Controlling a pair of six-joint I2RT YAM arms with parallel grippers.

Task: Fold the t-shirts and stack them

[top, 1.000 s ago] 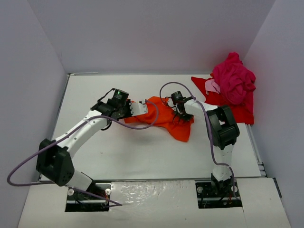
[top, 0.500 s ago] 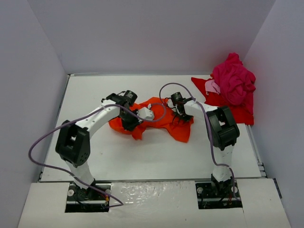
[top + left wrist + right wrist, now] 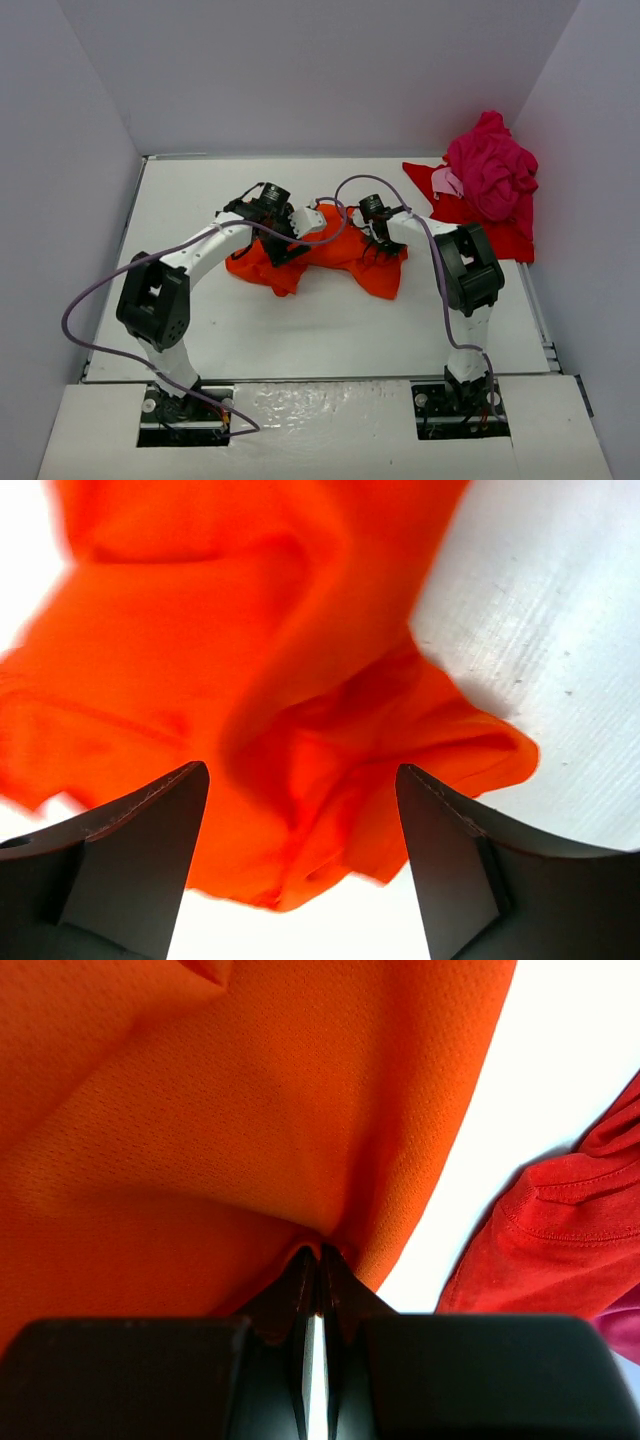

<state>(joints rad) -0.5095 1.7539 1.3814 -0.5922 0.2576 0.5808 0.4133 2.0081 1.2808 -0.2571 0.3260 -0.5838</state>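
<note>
The left claw (image 3: 298,815) stands wide apart, gripping nothing: its two dark fingers (image 3: 135,855) frame the lower corners of the wrist view, with the bright orange-red, wrinkled cloth t-shirt (image 3: 250,630) lying loose beneath and between them. Whether the tips touch the cloth cannot be told. The white table (image 3: 560,630) shows at the upper right of that view.

The right claw (image 3: 312,1260) is clenched on a fold of the same orange-red t-shirt (image 3: 200,1110), the fabric puckering where the two fingers meet. At the right edge of that view lies a hem of a red cloth t-shirt (image 3: 540,1230), apart from the orange one, with bare table between.

From above, the orange-red t-shirt (image 3: 340,255) sits crumpled at the centre of the table (image 3: 200,300), the left claw (image 3: 303,222) over its upper left part and the right claw (image 3: 382,246) on its right part. In the upper right corner the red t-shirt (image 3: 505,238) lies flat under a bunched heap of magenta-pink t-shirt (image 3: 490,170).
</note>
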